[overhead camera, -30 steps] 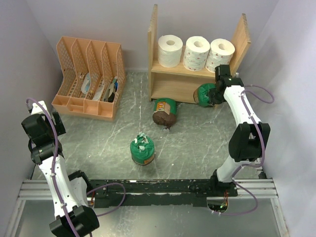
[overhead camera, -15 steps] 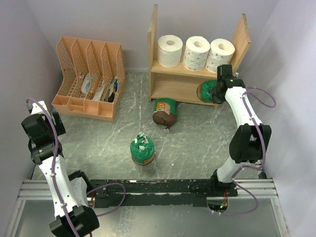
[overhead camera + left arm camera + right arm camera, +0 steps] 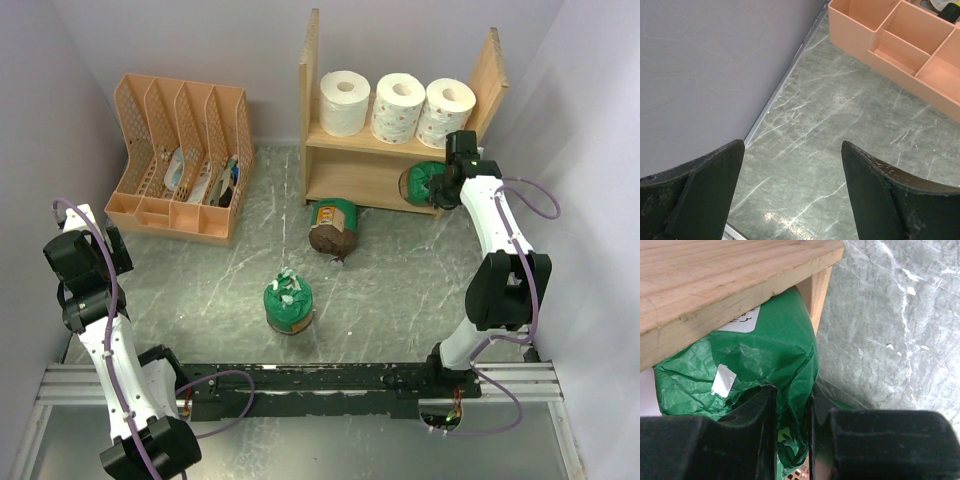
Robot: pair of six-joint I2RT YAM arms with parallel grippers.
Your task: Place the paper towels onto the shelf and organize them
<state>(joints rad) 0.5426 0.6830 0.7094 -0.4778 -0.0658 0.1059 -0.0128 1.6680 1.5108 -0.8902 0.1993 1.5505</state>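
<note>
**Top view:** fixed high over the near edge, facing down and toward the far wall, wide enough to hold the whole table (image 3: 400, 290), with the organizer (image 3: 180, 160) far left and the shelf (image 3: 370, 170) far right. **Left wrist view:** low at the near left, looking down along the left wall (image 3: 715, 60) and sharing a corner of the organizer with the top view. **Right wrist view:** very close against a shelf board, sharing the shelf's right end and the green roll (image 3: 770, 365) there.
</note>
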